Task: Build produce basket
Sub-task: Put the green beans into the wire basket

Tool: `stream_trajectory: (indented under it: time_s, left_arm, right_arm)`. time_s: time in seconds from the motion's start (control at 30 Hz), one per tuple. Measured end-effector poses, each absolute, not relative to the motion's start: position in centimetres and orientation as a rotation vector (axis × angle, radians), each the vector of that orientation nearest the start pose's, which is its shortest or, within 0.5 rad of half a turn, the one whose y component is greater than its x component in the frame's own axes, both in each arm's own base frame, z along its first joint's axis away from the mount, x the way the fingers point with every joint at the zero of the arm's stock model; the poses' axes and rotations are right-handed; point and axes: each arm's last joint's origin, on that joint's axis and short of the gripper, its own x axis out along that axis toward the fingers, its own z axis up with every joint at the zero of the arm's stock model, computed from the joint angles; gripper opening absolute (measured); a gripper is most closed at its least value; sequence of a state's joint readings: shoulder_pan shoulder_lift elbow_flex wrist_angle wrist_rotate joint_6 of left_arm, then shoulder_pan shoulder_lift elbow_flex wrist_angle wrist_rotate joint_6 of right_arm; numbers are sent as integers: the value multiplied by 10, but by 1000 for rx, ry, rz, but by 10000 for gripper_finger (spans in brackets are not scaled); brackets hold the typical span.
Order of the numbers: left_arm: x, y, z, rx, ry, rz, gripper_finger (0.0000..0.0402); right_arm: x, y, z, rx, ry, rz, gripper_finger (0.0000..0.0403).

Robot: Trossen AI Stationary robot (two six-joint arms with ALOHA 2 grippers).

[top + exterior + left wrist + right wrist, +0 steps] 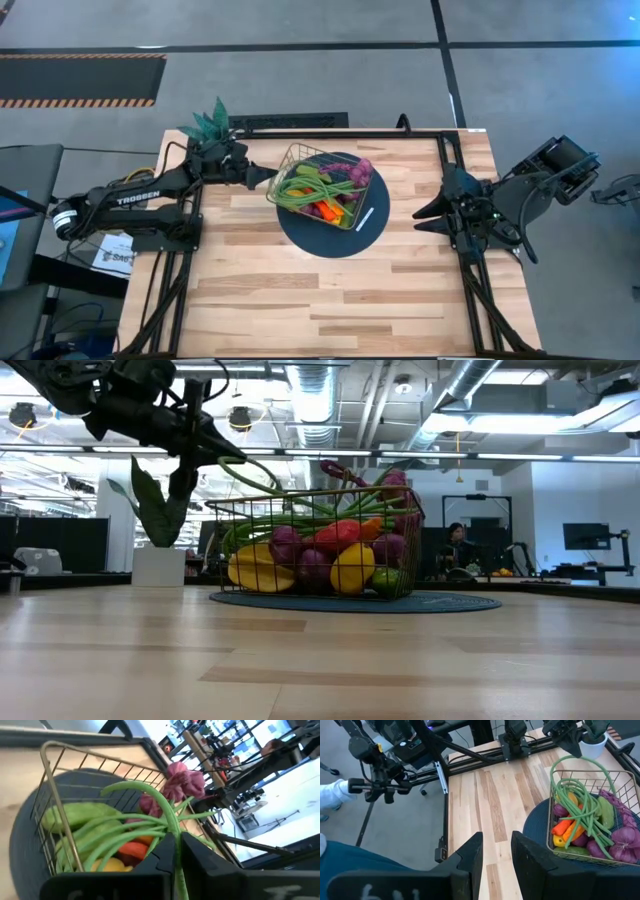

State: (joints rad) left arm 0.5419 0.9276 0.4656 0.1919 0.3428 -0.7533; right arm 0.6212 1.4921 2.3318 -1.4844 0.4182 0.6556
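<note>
left gripper (268, 178): clamping a green bean (170, 817) beside wire basket (290, 160) rim
right gripper (496, 851): waiting well right of basket, fingers sitting apart, empty
basket: resting on blue mat (372, 232)

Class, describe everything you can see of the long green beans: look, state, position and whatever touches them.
The long green beans are thin, bright green, flexible-looking strands. Most lie across the heap of produce in the wire basket, over the orange and purple pieces. One strand arches up over the basket's rim to the left gripper, whose shut jaws pinch its end. The basket stands on a dark blue round mat.
</note>
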Motion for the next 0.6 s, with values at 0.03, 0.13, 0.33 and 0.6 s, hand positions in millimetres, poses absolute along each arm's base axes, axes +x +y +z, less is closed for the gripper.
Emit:
stream_trajectory:
  time_s: [0.03,0.13,0.33,0.6]
  left_arm:
    - [176,95,234,-853,157,283,9]
    - [176,95,234,-805,162,292,20]
    - [176,96,233,-751,162,317,53]
    - [176,95,234,-739,168,291,92]
  right_arm:
    - [164,103,533,316,594,5,120]
    - [164,103,533,317,592,6,120]
    - [164,103,533,319,589,7,120]
    - [164,103,533,319,589,6,120]
